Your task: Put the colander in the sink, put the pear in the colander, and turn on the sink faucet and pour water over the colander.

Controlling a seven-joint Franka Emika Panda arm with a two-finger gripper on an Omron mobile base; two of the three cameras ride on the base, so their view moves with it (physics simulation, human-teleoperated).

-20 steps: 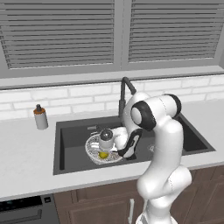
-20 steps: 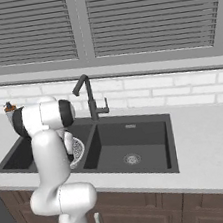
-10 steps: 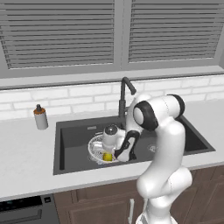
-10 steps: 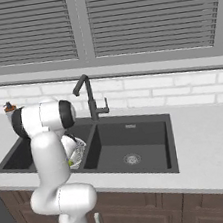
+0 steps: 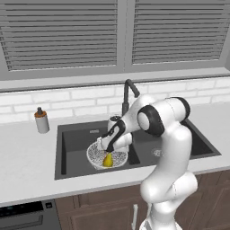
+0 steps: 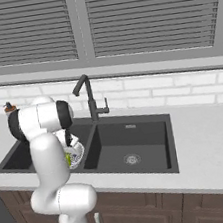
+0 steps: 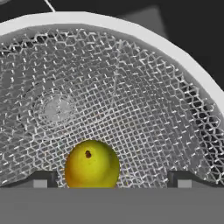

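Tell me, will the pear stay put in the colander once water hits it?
Probably it shifts a little. The pear is round and smooth, lying loose on the colander's curved mesh, so it could roll. The bowl shape should keep it inside.

You face a wide window [image 5: 121, 36] shut off by grey horizontal blinds [image 6: 135, 19], with a grey sill under it. Below runs a white brick backsplash [image 5: 81, 101]. A pale grey counter [image 6: 209, 144] tops dark brown wooden cabinets [image 6: 148, 211]. Light falls soft and even.
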